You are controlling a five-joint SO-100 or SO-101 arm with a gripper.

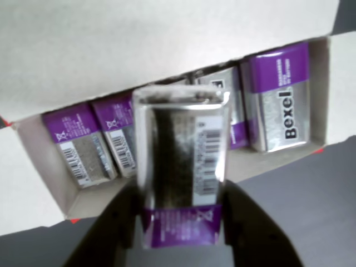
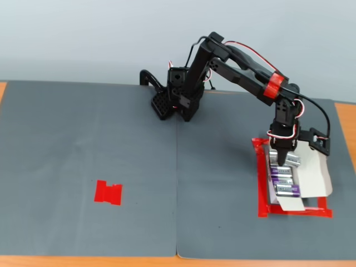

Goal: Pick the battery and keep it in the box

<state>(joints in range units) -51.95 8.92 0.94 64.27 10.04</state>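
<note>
Wrist view shows the gripper [image 1: 181, 222] clamped on the battery [image 1: 181, 172], poised over the box [image 1: 50, 161] above a gap between packed cells [image 1: 278, 94]. Released off-centre, it could land on neighbours and jam.

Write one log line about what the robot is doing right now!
phase: placing | fingers: shut on purple-and-silver battery | position: over open white cardboard box | box contents: other purple-silver batteries | released: no
</note>
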